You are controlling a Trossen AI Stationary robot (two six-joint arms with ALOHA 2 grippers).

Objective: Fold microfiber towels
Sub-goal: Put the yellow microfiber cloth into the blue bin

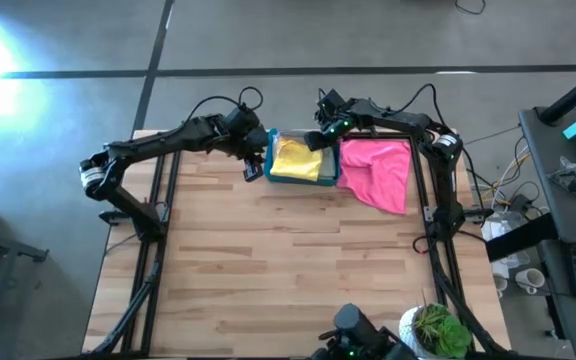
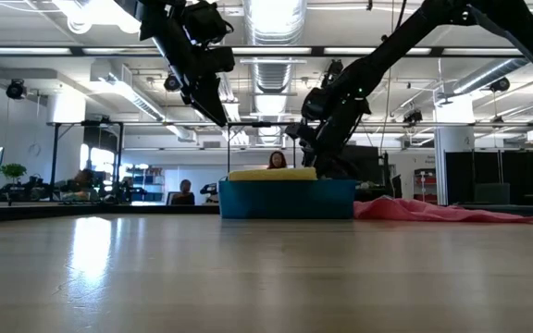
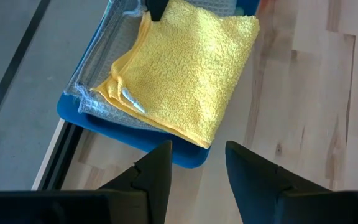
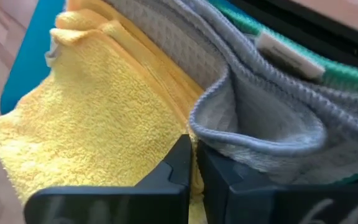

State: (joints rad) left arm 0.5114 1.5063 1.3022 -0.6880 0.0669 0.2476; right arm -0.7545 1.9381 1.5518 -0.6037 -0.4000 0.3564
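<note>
Wooden table (image 1: 288, 270) carries 1 blue bin (image 1: 303, 180) holding 1 folded yellow towel (image 1: 296, 158) over 1 grey towel (image 4: 253, 118); 1 pink towel (image 1: 380, 170) lies beside it. Right gripper (image 4: 194, 163) is clenched at the yellow towel's edge. Left gripper (image 3: 197, 165) hangs released. You handle light, limp cloth; pinch an edge.

Blue plastic bin (image 1: 328, 170) at the wooden table's (image 1: 288, 260) far edge; potted plant (image 1: 438, 330), perhaps artificial, at the near edge.
</note>
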